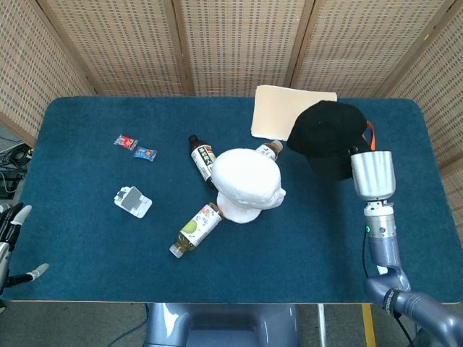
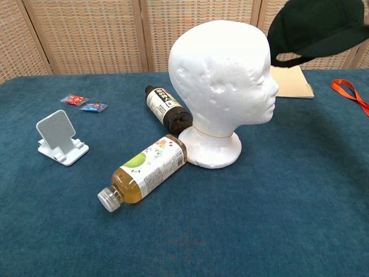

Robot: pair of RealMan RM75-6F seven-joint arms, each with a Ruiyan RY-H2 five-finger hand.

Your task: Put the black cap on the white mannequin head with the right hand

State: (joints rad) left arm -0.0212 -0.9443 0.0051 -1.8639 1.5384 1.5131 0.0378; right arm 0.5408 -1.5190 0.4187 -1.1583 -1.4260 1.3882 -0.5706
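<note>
The white mannequin head (image 1: 246, 184) stands upright mid-table, facing right in the chest view (image 2: 222, 86). The black cap (image 1: 327, 134) hangs in the air to its right, at about crown height, high at the top right of the chest view (image 2: 320, 29). My right hand (image 1: 372, 173) holds the cap from its right side; its fingers are hidden under the fabric, and the chest view does not show it. My left hand (image 1: 16, 242) hovers near the table's front left corner, fingers apart and empty.
An amber fruit drink bottle (image 2: 147, 173) and a dark bottle (image 2: 167, 109) lie against the head's base, with a third bottle (image 1: 269, 150) behind it. A white phone stand (image 2: 57, 138) and two candy packets (image 1: 136, 147) lie left. A beige notebook (image 1: 278, 112) and orange lanyard (image 2: 349, 93) lie at the back right.
</note>
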